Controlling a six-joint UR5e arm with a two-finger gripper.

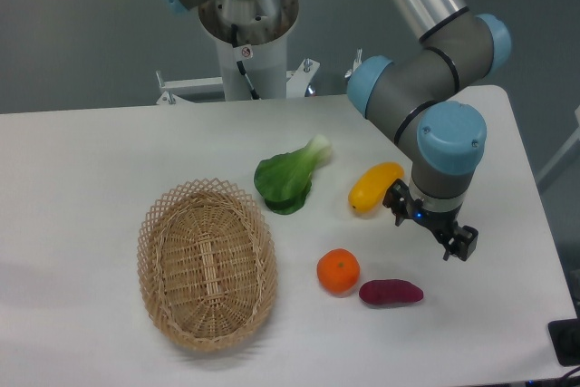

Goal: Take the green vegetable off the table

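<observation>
In the single fixed camera view, a large flat white table (109, 147) with rounded corners is seen filling most of the frame. The green vegetable (288, 177), a bok-choy-like toy with broad dark green leaves and a pale whitish stalk end, is found lying just above the centre of the frame, its stalk pointing to the upper right; nothing is touching it. An oval woven wicker basket (207, 265) is placed at the lower left, near the leaves but apart from them. To the right of the vegetable a yellow elongated fruit (374, 187) is seen, and below it a round orange (338, 271) and a purple sweet potato (391, 293) lie side by side. The grey arm with blue joint caps (450, 133) is extended down from the upper right, and its black two-finger gripper (431, 224) is held right of the yellow fruit, well apart from the vegetable. Its fingers are parted; nothing is seen held between them.
</observation>
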